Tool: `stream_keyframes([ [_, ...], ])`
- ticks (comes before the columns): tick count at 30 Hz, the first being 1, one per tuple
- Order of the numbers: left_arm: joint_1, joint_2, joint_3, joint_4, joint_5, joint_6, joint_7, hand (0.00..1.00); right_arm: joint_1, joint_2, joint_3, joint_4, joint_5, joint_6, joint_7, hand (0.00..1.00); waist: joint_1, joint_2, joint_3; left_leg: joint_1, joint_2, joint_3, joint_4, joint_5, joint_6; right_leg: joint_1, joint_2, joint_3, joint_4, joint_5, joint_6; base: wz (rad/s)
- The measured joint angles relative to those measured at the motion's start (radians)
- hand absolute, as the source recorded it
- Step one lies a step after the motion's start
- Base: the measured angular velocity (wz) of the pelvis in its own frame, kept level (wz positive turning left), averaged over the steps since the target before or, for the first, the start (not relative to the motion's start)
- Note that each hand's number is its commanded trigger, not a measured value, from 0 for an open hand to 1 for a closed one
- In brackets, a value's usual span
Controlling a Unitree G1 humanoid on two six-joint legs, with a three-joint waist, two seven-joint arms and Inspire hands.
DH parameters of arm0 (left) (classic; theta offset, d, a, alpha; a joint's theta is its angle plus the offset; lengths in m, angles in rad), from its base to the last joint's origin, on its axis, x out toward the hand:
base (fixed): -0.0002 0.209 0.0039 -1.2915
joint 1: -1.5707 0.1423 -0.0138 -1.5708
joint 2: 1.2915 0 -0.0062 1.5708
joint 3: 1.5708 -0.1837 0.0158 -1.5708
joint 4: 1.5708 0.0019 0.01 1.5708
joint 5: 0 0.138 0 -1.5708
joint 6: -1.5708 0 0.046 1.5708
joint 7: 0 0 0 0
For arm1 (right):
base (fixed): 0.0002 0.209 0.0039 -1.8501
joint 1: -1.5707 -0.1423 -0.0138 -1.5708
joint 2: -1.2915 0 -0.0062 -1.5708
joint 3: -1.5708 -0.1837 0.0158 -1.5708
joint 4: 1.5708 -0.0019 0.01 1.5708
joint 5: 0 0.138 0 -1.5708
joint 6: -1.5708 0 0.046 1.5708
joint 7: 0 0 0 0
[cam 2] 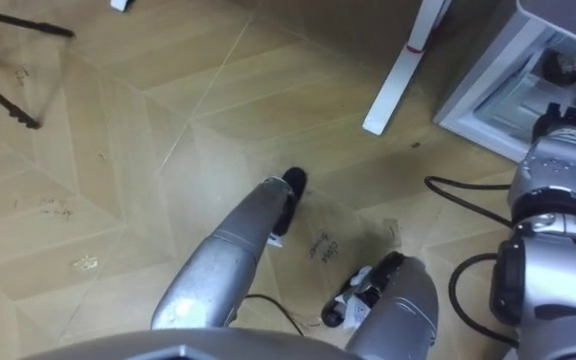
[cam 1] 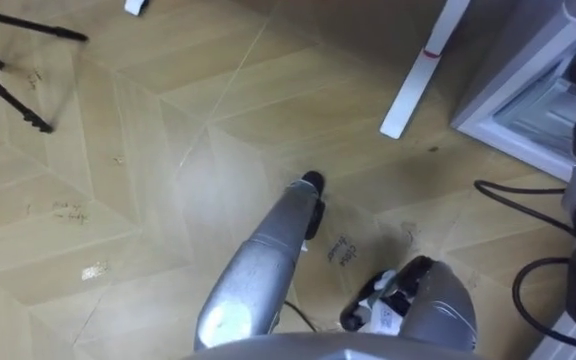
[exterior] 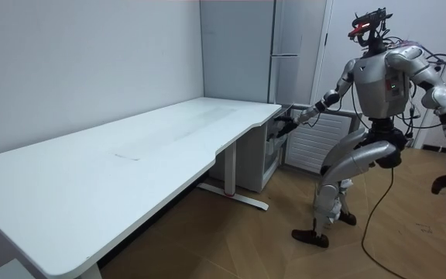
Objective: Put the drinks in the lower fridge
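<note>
As the robot stands by the table (exterior: 130,147), its right robot hand (exterior: 288,124) reaches to the open lower fridge (cam 1: 508,95), maybe to put a drink inside; I cannot tell whether it holds one.

the lower fridge (cam 1: 498,115), white, stands open on the floor (contents too blurred to tell).
</note>
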Motion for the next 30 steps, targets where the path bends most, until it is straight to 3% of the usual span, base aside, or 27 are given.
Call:
stream_keyframes([
  [3, 0.0, -0.001, -0.011, -0.01, -0.001, -0.001, 0.001, 0.0, 0.0, -0.002, 0.002, 0.009, 0.002, 0.013, 0.035, 0.0, 0.009, 0.002, -0.0006, -0.008, 0.01, -0.001, 0.028, -0.029, 0.019, -0.004, -0.019, -0.024, -0.001, 0.008, -0.006, -0.18],
  [5, 0.005, -0.003, -0.04, -0.008, -0.001, -0.001, -0.004, 0.0, -0.011, 0.002, 0.011, 0.036, -0.002, 0.052, 0.095, 0.0, 0.015, -0.002, 0.002, -0.021, 0.023, 0.006, 0.088, -0.106, 0.028, 0.018, -0.06, -0.074, -0.002, 0.008, 0.001, -0.51],
  [7, 0.009, -0.004, -0.039, -0.006, -0.002, -0.004, -0.009, 0.0, -0.022, 0.007, 0.014, 0.041, -0.003, 0.083, 0.142, 0.0, 0.013, 0.0, 0.001, -0.016, 0.02, -0.005, 0.082, -0.106, 0.023, 0.044, -0.073, -0.113, -0.015, 0.017, 0.026, -0.44],
  [9, 0.005, -0.001, -0.04, -0.009, -0.001, -0.024, -0.008, 0.0, -0.036, 0.004, 0.025, 0.05, -0.005, 0.11, 0.195, 0.0, 0.001, -0.002, 0.0005, 0.003, -0.004, -0.022, 0.056, -0.074, 0.026, 0.051, -0.062, -0.099, -0.035, 0.028, 0.049, 0.03],
  [11, -0.003, 0.001, -0.042, -0.011, -0.003, -0.023, -0.008, 0.0, -0.059, -0.004, 0.031, 0.098, -0.003, 0.146, 0.25, 0.0, 0.001, -0.006, -0.0011, 0.012, -0.02, -0.02, 0.06, -0.067, 0.034, 0.059, -0.063, -0.083, -0.037, 0.026, 0.058, 0.2],
  [13, -0.003, 0.001, -0.054, -0.012, -0.021, -0.016, -0.007, 0.0, -0.058, -0.001, 0.03, 0.102, -0.001, 0.162, 0.273, 0.0, 0.004, -0.007, -0.0013, 0.009, -0.02, -0.018, 0.085, -0.078, 0.044, 0.072, -0.063, -0.09, -0.042, 0.024, 0.061, 0.04],
  [16, 0.001, -0.003, -0.06, -0.011, -0.022, 0.004, -0.005, 0.0, -0.034, 0.005, 0.031, 0.13, -0.004, 0.189, 0.316, 0.0, 0.004, 0.002, -0.0032, 0.008, -0.013, -0.021, 0.163, -0.141, 0.056, 0.105, -0.036, -0.079, -0.036, 0.018, 0.074, -0.11],
  [18, -0.014, -0.003, -0.061, -0.013, -0.047, -0.007, -0.004, 0.0, -0.021, -0.006, 0.031, 0.143, -0.003, 0.214, 0.341, 0.0, 0.005, 0.011, -0.004, 0.004, -0.014, -0.033, 0.199, -0.169, 0.057, 0.1, -0.003, -0.04, -0.035, 0.019, 0.089, -0.04],
  [20, -0.048, -0.002, -0.084, -0.017, -0.146, -0.031, 0.005, 0.0, -0.016, -0.009, 0.036, 0.14, -0.004, 0.235, 0.355, 0.0, 0.011, 0.019, -0.0048, 0.001, -0.031, -0.074, 0.209, -0.18, 0.058, 0.052, 0.073, 0.076, -0.034, 0.039, 0.093, -0.12],
  [21, -0.056, -0.003, -0.085, -0.018, -0.16, -0.034, 0.009, 0.0, -0.021, -0.009, 0.045, 0.138, -0.004, 0.24, 0.361, 0.0, 0.017, 0.019, -0.0045, 0.0, -0.043, -0.102, 0.209, -0.182, 0.051, 0.029, 0.106, 0.097, -0.053, 0.041, 0.092, -0.25],
  [22, -0.074, -0.007, -0.088, -0.017, -0.194, -0.036, 0.017, 0.0, -0.029, -0.011, 0.062, 0.133, -0.003, 0.243, 0.371, 0.0, 0.018, 0.034, -0.0096, -0.004, -0.07, -0.154, 0.209, -0.18, 0.032, -0.003, 0.182, 0.147, -0.069, 0.051, 0.076, -0.18],
  [23, -0.086, -0.006, -0.088, -0.013, -0.217, -0.035, 0.021, 0.0, -0.029, -0.011, 0.082, 0.128, -0.006, 0.242, 0.371, 0.0, 0.017, 0.039, -0.016, -0.019, -0.064, -0.152, 0.229, -0.179, 0.026, -0.015, 0.171, 0.133, -0.074, 0.057, 0.047, -0.18],
  [24, -0.088, -0.007, -0.089, -0.011, -0.22, -0.034, 0.022, 0.0, -0.029, -0.011, 0.083, 0.127, -0.013, 0.241, 0.371, 0.0, 0.016, 0.04, -0.0166, -0.024, -0.043, -0.111, 0.275, -0.199, 0.034, -0.016, 0.157, 0.116, -0.073, 0.066, 0.029, -0.3],
  [25, -0.087, -0.006, -0.097, -0.002, -0.24, -0.028, 0.022, 0.0, -0.031, -0.003, 0.082, 0.123, -0.038, 0.24, 0.372, 0.0, 0.026, 0.053, -0.0252, -0.011, 0.004, -0.024, 0.37, -0.299, 0.098, -0.014, 0.13, 0.077, -0.065, 0.068, 0.027, -0.54],
  [26, -0.089, -0.001, -0.097, 0.002, -0.277, -0.026, 0.022, 0.0, -0.039, 0.004, 0.082, 0.114, -0.049, 0.242, 0.376, 0.0, 0.034, 0.051, -0.0162, -0.008, 0.012, -0.012, 0.376, -0.346, 0.117, -0.025, 0.129, 0.061, -0.044, 0.068, 0.032, -0.45],
  [27, -0.089, 0.0, -0.096, 0.002, -0.29, -0.026, 0.022, 0.0, -0.04, 0.008, 0.082, 0.109, -0.047, 0.245, 0.378, 0.0, 0.031, 0.045, -0.0133, -0.013, 0.002, -0.013, 0.372, -0.347, 0.112, -0.035, 0.126, 0.068, -0.039, 0.067, 0.039, 0.0],
  [29, -0.086, -0.001, -0.098, -0.01, -0.308, -0.026, 0.021, 0.0, -0.031, 0.007, 0.084, 0.1, -0.042, 0.258, 0.377, 0.0, 0.005, 0.033, -0.0169, -0.009, -0.05, -0.046, 0.33, -0.323, 0.114, -0.055, 0.132, 0.104, -0.044, 0.063, 0.057, 0.39],
  [30, -0.085, 0.0, -0.097, -0.012, -0.313, -0.025, 0.021, 0.0, -0.033, 0.007, 0.085, 0.09, -0.042, 0.257, 0.377, 0.0, 0.006, 0.033, -0.0169, -0.009, -0.052, -0.048, 0.323, -0.318, 0.11, -0.052, 0.133, 0.105, -0.047, 0.064, 0.056, 0.19],
])
